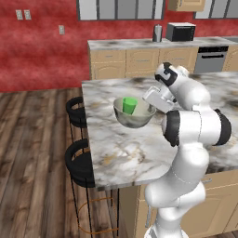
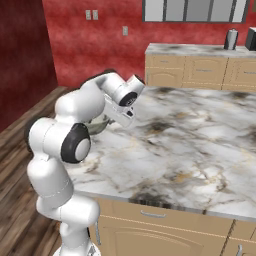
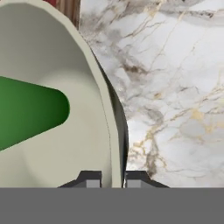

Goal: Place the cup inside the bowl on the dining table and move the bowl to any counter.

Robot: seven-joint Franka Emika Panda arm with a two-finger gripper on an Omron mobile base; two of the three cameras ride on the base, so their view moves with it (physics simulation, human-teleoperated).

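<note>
The grey-beige bowl [image 1: 135, 118] is over the left part of the marble dining table [image 1: 121, 153], and the green cup [image 1: 129, 105] stands inside it. My gripper [image 1: 154, 103] is shut on the bowl's right rim. In the hand view the rim [image 3: 107, 131] runs between the two fingertips [image 3: 89, 178], and the cup [image 3: 30, 109] lies to the left within the pale inside. From the right base view my arm hides most of the bowl [image 2: 98, 126]. I cannot tell whether the bowl rests on the slab or hangs just above it.
Two black stools [image 1: 76, 111] [image 1: 80, 162] stand along the table's left edge. A counter [image 1: 139, 44] over light wood drawers runs along the red back wall, carrying a metal canister [image 1: 157, 33] and a black appliance [image 1: 180, 31]. Wood floor lies to the left.
</note>
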